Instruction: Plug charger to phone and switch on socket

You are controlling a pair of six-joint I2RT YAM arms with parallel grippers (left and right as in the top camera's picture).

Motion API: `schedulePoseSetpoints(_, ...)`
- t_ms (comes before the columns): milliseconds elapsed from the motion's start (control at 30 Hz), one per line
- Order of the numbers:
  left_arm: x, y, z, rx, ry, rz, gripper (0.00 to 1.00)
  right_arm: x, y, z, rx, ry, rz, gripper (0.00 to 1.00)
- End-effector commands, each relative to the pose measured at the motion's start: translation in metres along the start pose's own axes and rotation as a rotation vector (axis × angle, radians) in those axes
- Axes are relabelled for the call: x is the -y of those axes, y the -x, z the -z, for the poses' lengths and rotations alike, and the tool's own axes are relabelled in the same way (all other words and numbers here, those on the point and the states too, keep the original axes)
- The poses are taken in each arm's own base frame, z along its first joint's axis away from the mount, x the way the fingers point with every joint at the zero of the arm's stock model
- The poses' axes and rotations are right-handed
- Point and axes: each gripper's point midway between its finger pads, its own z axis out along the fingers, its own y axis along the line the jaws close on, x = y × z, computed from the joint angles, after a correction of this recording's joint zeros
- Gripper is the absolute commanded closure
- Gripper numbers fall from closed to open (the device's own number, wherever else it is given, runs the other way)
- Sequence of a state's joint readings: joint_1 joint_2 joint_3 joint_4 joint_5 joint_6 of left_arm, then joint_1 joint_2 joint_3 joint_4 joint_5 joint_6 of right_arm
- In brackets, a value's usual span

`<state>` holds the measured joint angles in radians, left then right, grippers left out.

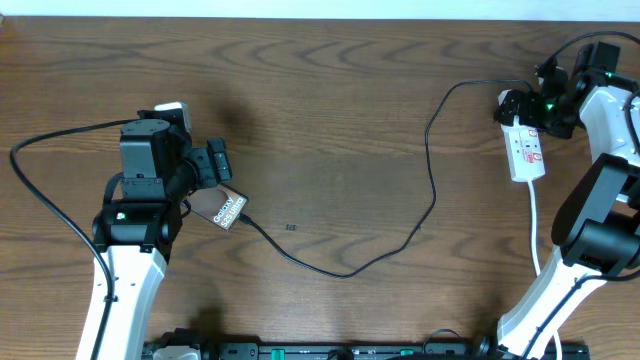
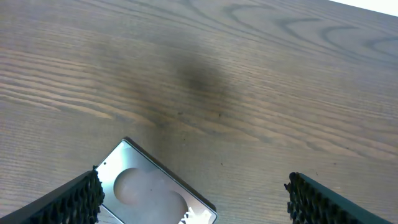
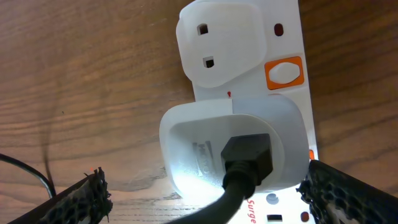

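Observation:
The phone [image 1: 229, 208] lies tilted on the wood table, its "Galaxy" text showing. In the left wrist view its silvery face [image 2: 149, 190] sits between my fingers, close to the left one. My left gripper [image 1: 217, 172] [image 2: 194, 202] is open well above it. The charger's black cable [image 1: 432, 190] runs from the phone's lower right edge across the table to the socket [image 1: 526, 150]. My right gripper [image 1: 528, 110] [image 3: 214, 196] is open and straddles a white adapter [image 3: 186, 140] that sits in the socket [image 3: 249, 37] with the black connector [image 3: 247, 155] in it.
An orange-rimmed switch [image 3: 285, 73] sits on the socket beside an unused outlet [image 3: 208, 43]. The socket's white cord [image 1: 536, 225] runs toward the right arm's base. A black arm cable [image 1: 40, 190] loops at the far left. Bare wood lies between the two arms.

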<state>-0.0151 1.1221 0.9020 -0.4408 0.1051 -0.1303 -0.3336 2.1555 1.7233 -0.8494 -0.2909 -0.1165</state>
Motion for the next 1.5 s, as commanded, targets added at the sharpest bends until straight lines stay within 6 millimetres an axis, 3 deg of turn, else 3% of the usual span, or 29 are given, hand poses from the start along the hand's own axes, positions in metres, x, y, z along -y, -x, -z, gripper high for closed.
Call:
schedulePoseSetpoints(0, 0.001, 0.008, 0.005, 0.021, 0.004, -0.001, 0.09, -0.001, -0.003, -0.005, -0.014, -0.005, -0.008, 0.01)
schedulePoseSetpoints(200, 0.001, 0.007, 0.005, 0.017, 0.005, -0.001, 0.08, -0.001, -0.006, -0.008, -0.018, -0.003, -0.010, 0.01)
schedulePoseSetpoints(500, 0.001, 0.007, 0.005, 0.017, 0.005, -0.001, 0.08, -0.008, -0.025, -0.041, -0.088, 0.089, -0.058, 0.02)
schedulePoseSetpoints(867, 0.001, 0.007, 0.005, 0.018, 0.005, -0.001, 0.08, -0.024, -0.031, -0.043, -0.119, 0.129, -0.074, 0.04)
schedulePoseSetpoints(1100, 0.001, 0.007, 0.005, 0.017, 0.005, -0.001, 0.08, -0.044, -0.040, -0.044, -0.161, 0.170, -0.061, 0.04)
schedulePoseSetpoints(1333, 0.001, 0.007, 0.005, 0.017, 0.005, -0.001, 0.08, -0.069, -0.034, -0.051, -0.139, 0.195, 0.002, 0.02)
schedulePoseSetpoints(1467, 0.001, 0.007, 0.005, 0.017, 0.005, -0.001, 0.08, -0.069, -0.034, -0.052, -0.141, 0.182, 0.000, 0.06)
